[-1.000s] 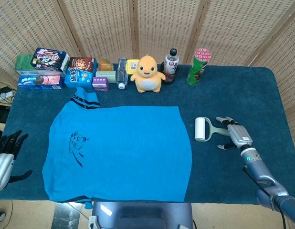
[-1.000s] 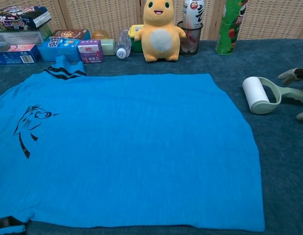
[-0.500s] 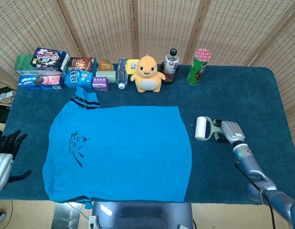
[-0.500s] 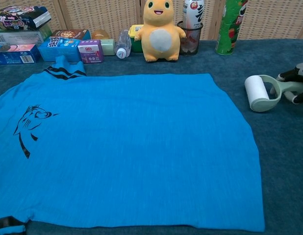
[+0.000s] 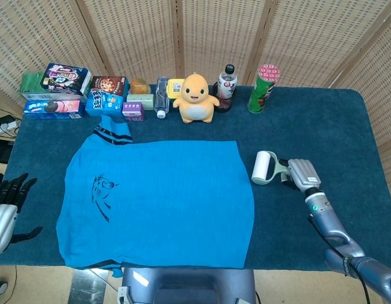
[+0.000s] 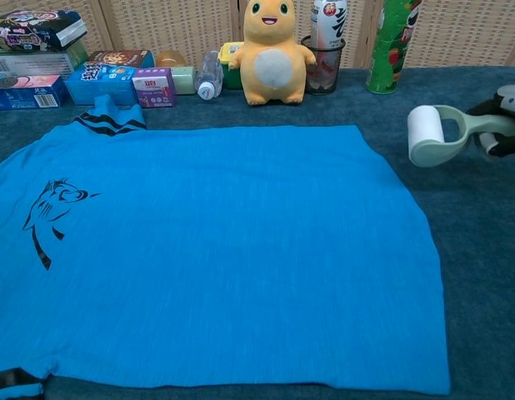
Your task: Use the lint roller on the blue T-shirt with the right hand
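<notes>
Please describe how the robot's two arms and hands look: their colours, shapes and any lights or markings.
The right hand has a boxy silver-grey back and black fingers; its arm is rounded, metallic grey, with a small green light near the wrist. The left hand shows black fingers on a silver-grey body at the image edge.

Head view looks steeply down from above, taking in the whole table point(image 5: 322, 120). Chest view sits low and close, facing twelve o'clock. Both share the T-shirt point(image 5: 157, 199) and the yellow toy point(image 6: 272, 52).
</notes>
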`<state>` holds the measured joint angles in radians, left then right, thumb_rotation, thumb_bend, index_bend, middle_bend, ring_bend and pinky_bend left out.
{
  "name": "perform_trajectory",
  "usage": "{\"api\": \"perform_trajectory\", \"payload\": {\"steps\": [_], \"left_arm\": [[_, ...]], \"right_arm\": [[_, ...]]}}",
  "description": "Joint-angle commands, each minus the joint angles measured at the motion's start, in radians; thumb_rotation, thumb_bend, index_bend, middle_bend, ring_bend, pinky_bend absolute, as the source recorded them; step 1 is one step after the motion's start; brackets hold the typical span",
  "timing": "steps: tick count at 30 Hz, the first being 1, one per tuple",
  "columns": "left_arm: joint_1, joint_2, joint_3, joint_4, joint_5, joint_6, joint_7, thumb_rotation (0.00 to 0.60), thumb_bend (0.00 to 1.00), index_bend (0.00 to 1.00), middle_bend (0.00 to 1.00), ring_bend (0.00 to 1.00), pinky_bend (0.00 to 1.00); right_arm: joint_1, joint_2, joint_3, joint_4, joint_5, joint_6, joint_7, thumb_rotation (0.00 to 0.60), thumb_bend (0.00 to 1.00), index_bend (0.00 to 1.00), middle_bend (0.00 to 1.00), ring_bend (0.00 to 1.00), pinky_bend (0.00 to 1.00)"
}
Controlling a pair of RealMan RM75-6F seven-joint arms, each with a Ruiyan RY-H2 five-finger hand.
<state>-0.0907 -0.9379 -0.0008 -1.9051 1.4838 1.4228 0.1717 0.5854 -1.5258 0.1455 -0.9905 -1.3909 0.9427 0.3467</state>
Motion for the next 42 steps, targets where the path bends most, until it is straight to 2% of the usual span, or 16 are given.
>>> {"api": "perform_trajectory", "payload": {"steps": [1, 6, 11, 19, 22, 30, 33, 37, 42], "left_arm": [[0.0, 0.0, 0.002, -0.001, 0.003, -0.001, 0.0, 0.6, 0.14, 0.0, 0.0, 0.0, 0.02], [0.003, 0.003, 0.004, -0.001, 0.009, 0.006, -0.005, 0.6, 0.14, 0.0, 0.0, 0.0, 0.02], [0.001, 0.006, 0.005, 0.001, 0.011, 0.001, -0.013, 0.6, 0.14, 0.0, 0.0, 0.0, 0.02], [-0.005, 0.012, 0.008, 0.006, 0.011, -0.015, -0.034, 0.6, 0.14, 0.0, 0.0, 0.0, 0.02], [-0.005, 0.015, 0.008, 0.008, 0.012, -0.015, -0.041, 0.6, 0.14, 0.0, 0.0, 0.0, 0.02], [-0.007, 0.02, 0.009, 0.011, 0.012, -0.019, -0.054, 0.6, 0.14, 0.0, 0.0, 0.0, 0.02], [-0.008, 0.02, 0.009, 0.011, 0.012, -0.02, -0.054, 0.6, 0.14, 0.0, 0.0, 0.0, 0.02], [-0.008, 0.019, 0.01, 0.011, 0.01, -0.021, -0.053, 0.6, 0.14, 0.0, 0.0, 0.0, 0.02], [-0.006, 0.019, 0.01, 0.01, 0.012, -0.016, -0.052, 0.6, 0.14, 0.0, 0.0, 0.0, 0.02]], "right_arm": [[0.03, 0.04, 0.034, -0.092, -0.014, 0.03, -0.087, 0.6, 1.0, 0.52, 0.69, 0.77, 1.0], [0.088, 0.08, 0.07, -0.224, -0.007, 0.007, -0.21, 0.6, 1.0, 0.51, 0.69, 0.78, 1.0], [0.171, 0.085, 0.107, -0.354, 0.038, -0.057, -0.406, 0.6, 1.0, 0.51, 0.69, 0.78, 1.0], [0.307, 0.021, 0.141, -0.472, 0.264, -0.159, -0.779, 0.6, 1.0, 0.52, 0.69, 0.78, 1.0], [0.357, -0.001, 0.145, -0.496, 0.385, -0.171, -0.898, 0.6, 1.0, 0.52, 0.69, 0.78, 1.0], [0.479, -0.032, 0.085, -0.582, 0.753, -0.095, -1.187, 0.6, 1.0, 0.52, 0.69, 0.78, 1.0], [0.513, -0.045, 0.061, -0.603, 0.846, -0.045, -1.258, 0.6, 1.0, 0.52, 0.69, 0.78, 1.0], [0.542, -0.073, 0.036, -0.617, 0.91, 0.025, -1.316, 0.6, 1.0, 0.52, 0.69, 0.78, 1.0], [0.547, -0.093, 0.011, -0.605, 0.909, 0.061, -1.322, 0.6, 1.0, 0.52, 0.69, 0.78, 1.0]]}}
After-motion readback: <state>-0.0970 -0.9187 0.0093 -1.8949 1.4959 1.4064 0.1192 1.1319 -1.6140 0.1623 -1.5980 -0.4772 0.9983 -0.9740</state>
